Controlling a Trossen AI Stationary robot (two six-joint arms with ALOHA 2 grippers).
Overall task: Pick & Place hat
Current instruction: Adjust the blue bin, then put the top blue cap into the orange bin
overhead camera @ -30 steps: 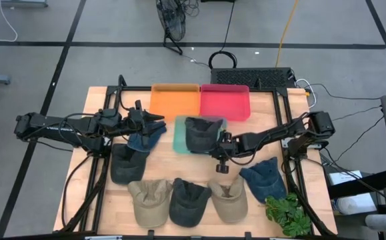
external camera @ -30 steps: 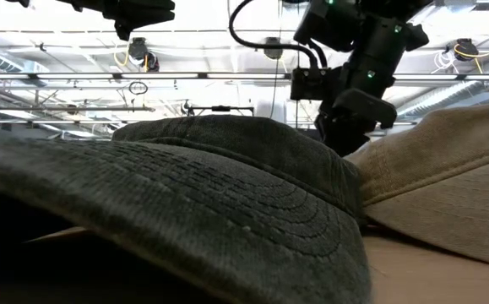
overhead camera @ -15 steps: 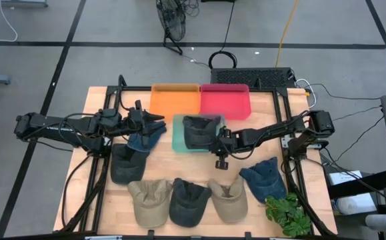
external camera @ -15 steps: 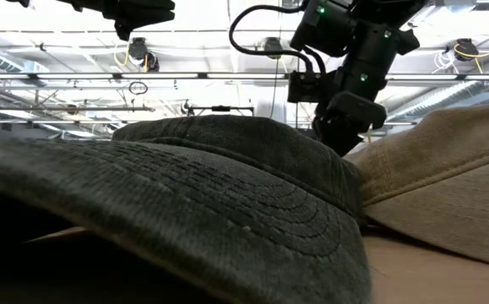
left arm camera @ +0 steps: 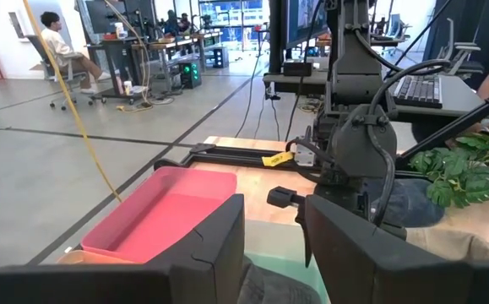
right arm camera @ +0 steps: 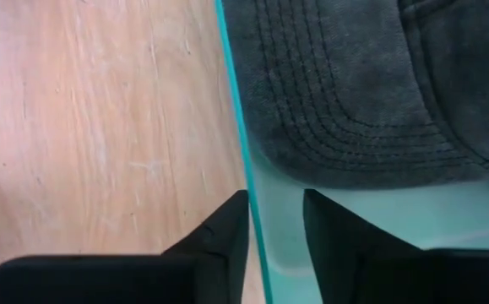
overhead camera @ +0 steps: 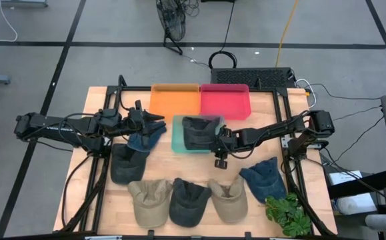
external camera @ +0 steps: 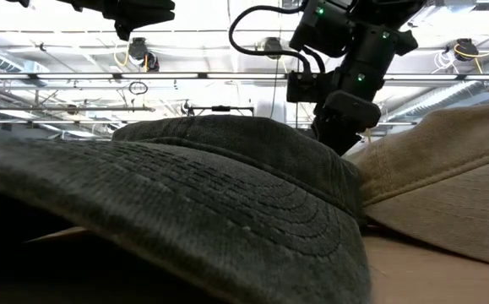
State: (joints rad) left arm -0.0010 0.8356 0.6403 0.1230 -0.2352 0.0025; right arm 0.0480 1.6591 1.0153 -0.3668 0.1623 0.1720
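Note:
A dark grey hat (overhead camera: pixel 198 131) lies in the teal tray (overhead camera: pixel 177 139) at the table's middle; its stitched brim (right arm camera: pixel 354 110) rests on the tray floor. My right gripper (right arm camera: pixel 275 221) is open just short of that brim, one finger on each side of the tray's wall (right arm camera: pixel 237 127); in the high view my right gripper (overhead camera: pixel 214 137) is at the tray's right side. My left gripper (overhead camera: pixel 158 121) hovers open above a blue hat (overhead camera: pixel 146 139), nothing between its fingers (left arm camera: pixel 219 245).
An orange tray (overhead camera: pixel 175 101) and a pink tray (overhead camera: pixel 225 101) stand at the far edge. Several more hats lie along the near half, among them a dark one (overhead camera: pixel 126 163), a khaki one (overhead camera: pixel 149 200) and a blue one (overhead camera: pixel 263 177). A green plant (overhead camera: pixel 286 210) sits near right.
My right gripper has moved a little toward the table's left and far edge, and the dark grey hat has shifted with it further into the teal tray.

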